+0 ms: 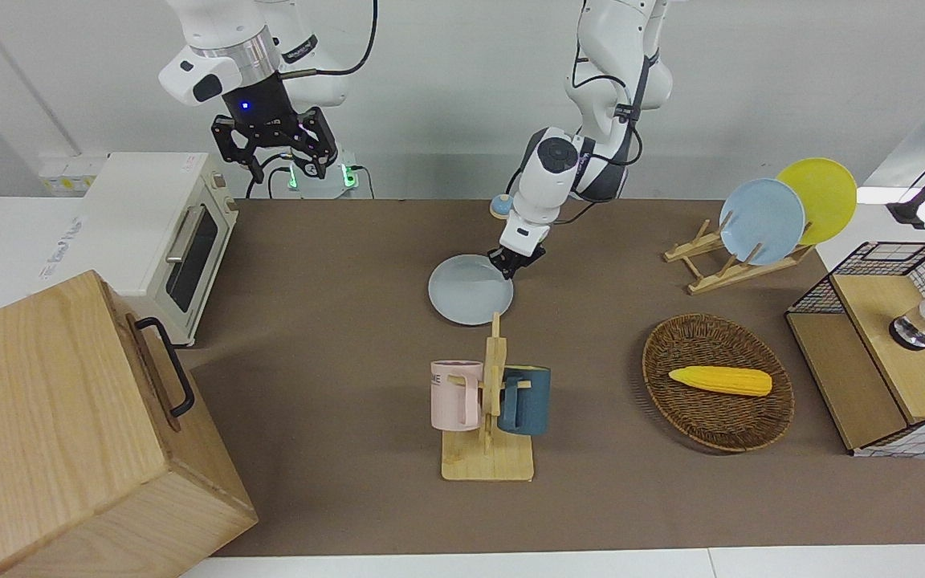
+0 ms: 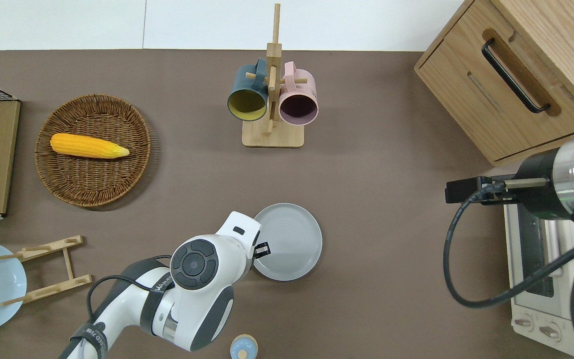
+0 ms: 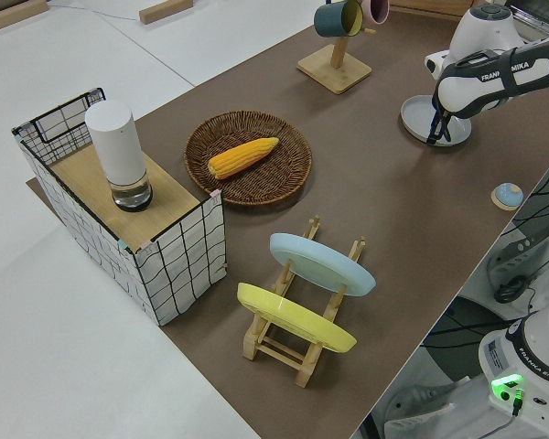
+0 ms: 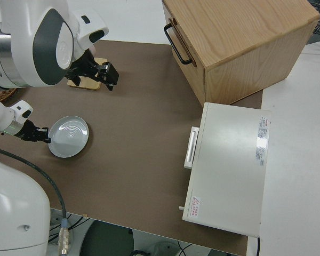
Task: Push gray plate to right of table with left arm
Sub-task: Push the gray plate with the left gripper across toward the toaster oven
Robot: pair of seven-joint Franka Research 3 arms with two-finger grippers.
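The gray plate [image 1: 470,291] lies flat on the brown table [image 1: 334,265], nearer to the robots than the mug rack. It also shows in the overhead view [image 2: 289,242], the left side view [image 3: 419,114] and the right side view [image 4: 68,136]. My left gripper [image 1: 512,265] is low at the table, touching the plate's rim on the side toward the left arm's end; it also shows in the overhead view [image 2: 262,248]. My right gripper [image 1: 274,152] is parked, open and empty.
A wooden mug rack [image 1: 488,417] holds a pink and a dark blue mug. A wicker basket [image 1: 671,341] holds a corn cob. A plate rack [image 1: 719,269] holds light-blue and yellow plates. A small blue bell [image 2: 243,347], a toaster oven [image 1: 165,233] and a wooden cabinet [image 1: 69,425] stand around.
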